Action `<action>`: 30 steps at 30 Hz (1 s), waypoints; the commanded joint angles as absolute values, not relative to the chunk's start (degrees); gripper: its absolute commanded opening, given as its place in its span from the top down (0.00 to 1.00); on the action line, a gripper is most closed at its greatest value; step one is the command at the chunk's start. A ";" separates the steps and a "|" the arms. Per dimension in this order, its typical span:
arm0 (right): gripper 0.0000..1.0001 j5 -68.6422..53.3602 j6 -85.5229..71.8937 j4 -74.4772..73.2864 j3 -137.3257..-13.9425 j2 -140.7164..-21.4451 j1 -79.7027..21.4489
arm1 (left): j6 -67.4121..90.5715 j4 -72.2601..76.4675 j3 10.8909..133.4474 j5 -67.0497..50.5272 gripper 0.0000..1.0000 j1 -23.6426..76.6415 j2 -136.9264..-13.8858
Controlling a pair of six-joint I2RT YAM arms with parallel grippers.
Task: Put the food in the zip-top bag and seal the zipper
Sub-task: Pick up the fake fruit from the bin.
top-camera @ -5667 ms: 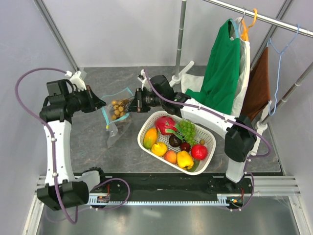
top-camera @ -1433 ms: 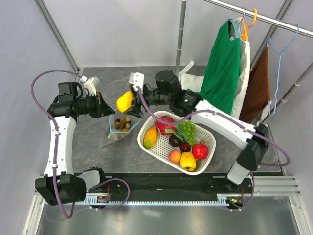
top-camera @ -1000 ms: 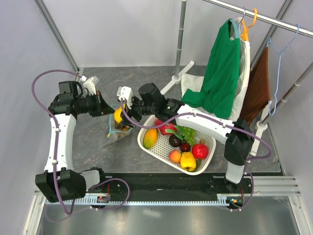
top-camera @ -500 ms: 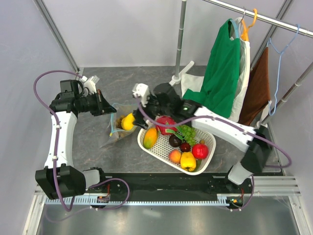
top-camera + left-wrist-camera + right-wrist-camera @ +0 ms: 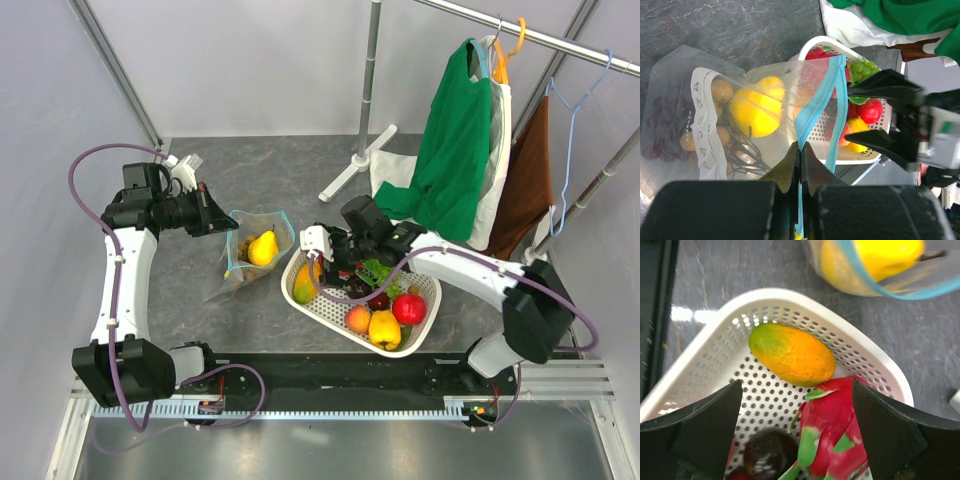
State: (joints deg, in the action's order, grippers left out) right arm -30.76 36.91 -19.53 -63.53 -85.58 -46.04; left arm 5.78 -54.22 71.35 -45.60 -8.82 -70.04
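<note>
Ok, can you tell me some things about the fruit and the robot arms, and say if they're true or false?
1. The yellow pear is inside the zip-top bag. True.
2. The right end effector holds the mango. False: it is open above the mango, which lies in the basket.
3. The left end effector is shut on the zipper. True.
4. The basket has no fruit in it. False: the mango and a dragon fruit lie in it.

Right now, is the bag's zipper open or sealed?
Open. The blue zipper has its two sides standing apart in the left wrist view; from above, the bag gapes with a yellow fruit inside.
</note>
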 commanded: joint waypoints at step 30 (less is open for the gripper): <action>0.04 -29.53 87.98 -26.63 -67.41 -100.02 -51.77 | 7.21 -51.77 71.81 -48.34 0.98 -8.88 -69.70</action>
State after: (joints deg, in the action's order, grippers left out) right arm -28.12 85.80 -26.00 -64.77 -99.39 -51.29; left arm 5.93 -53.67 71.33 -45.74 -8.82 -70.04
